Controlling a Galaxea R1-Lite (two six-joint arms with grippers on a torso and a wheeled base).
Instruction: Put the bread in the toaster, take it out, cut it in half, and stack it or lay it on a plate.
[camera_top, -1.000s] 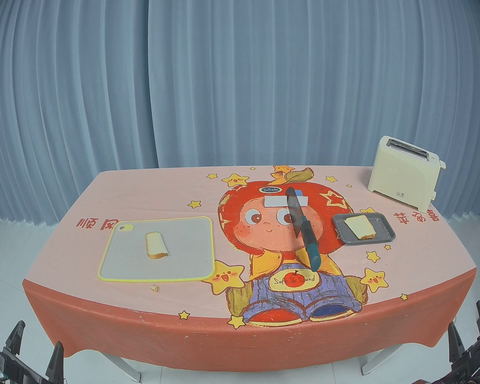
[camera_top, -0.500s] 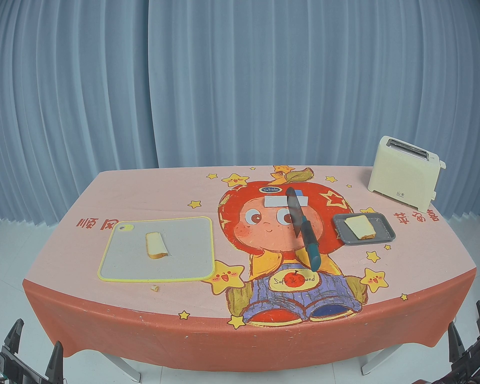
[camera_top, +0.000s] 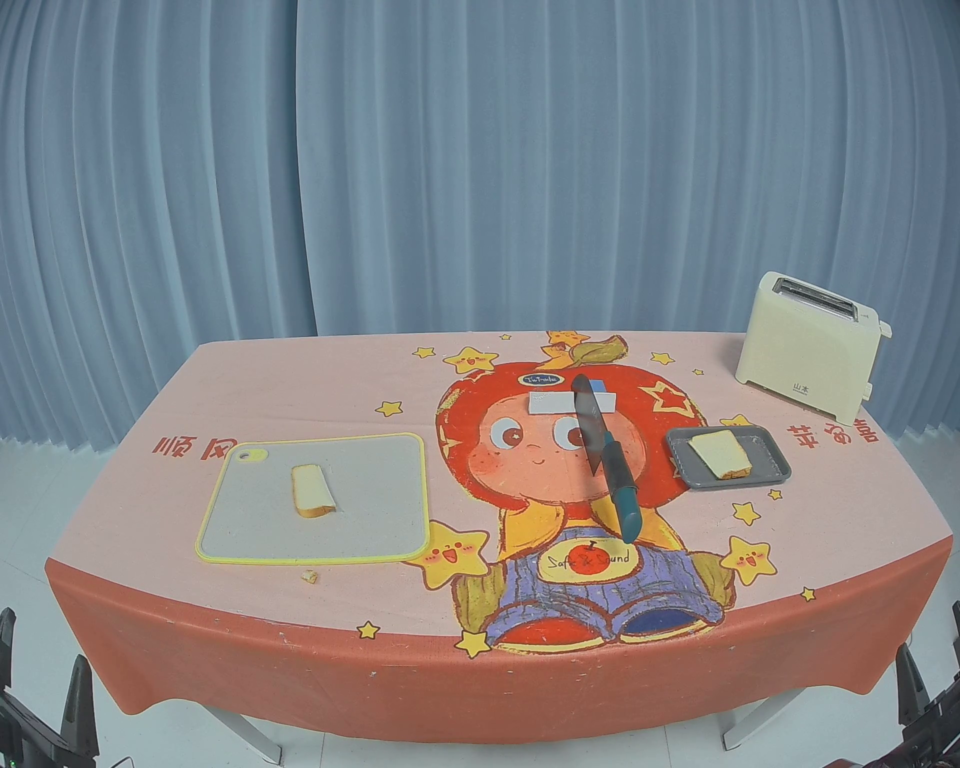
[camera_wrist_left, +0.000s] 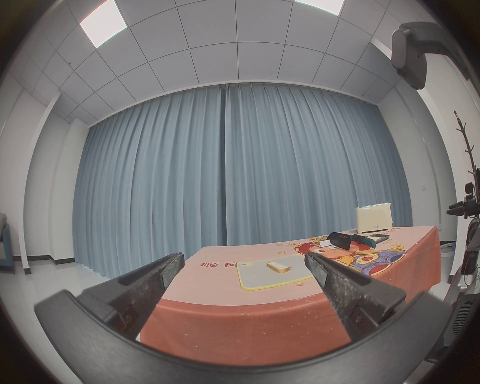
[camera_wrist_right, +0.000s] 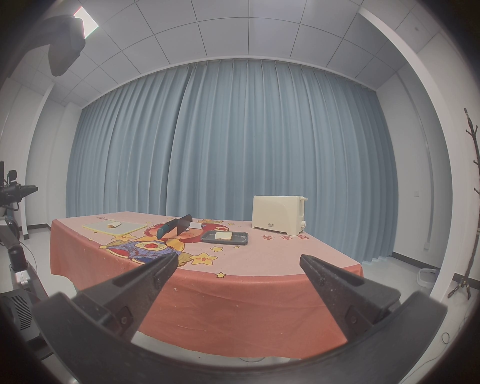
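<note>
Higher now, the left gripper (camera_top: 42, 640) sits half cut off below the table's (camera_top: 300, 385) near-left corner, jaws apart, empty; right gripper (camera_wrist_right: 239, 259) likewise spread.

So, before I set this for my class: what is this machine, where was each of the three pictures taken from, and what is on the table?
It is a robot with two arms, each ending in a two-fingered pincer. One picture comes from a camera on its head, looking down at the table. The other two come from cameras on its wrists, looking out between the fingers of the left pincer and the right pincer. Both pincers are open and hold nothing, low in front of the table. On the table lie a cutting board with a small bread piece on it, a knife, a grey tray holding a second bread piece, and a toaster at the far right.
</note>
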